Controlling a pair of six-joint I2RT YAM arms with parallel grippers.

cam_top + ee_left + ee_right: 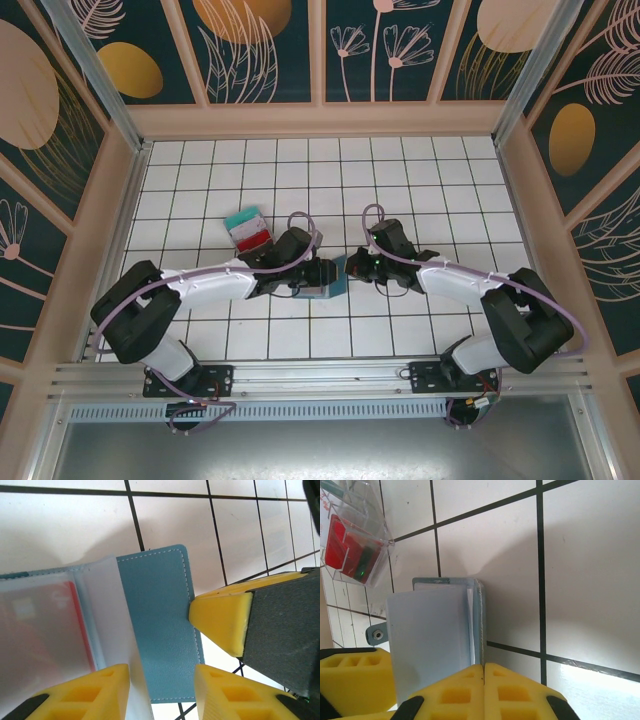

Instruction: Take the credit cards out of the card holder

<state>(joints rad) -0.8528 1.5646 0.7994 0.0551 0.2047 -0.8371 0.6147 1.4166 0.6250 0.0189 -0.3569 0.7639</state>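
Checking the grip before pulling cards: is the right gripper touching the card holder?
Touching. In the right wrist view the edge of the card holder runs into the shut right gripper; the left wrist view shows its fingertip against the edge.

A white tiled tabletop (420,180), gridded with dark lines, lies brightly and evenly lit inside a pale wooden frame (320,120). Dark teal wall panels (380,50) printed with gold discs and pale line-drawn flowers and leaves rise on three sides. Aluminium rails (320,372) and a grey metal sheet (320,450) run along the near edge.
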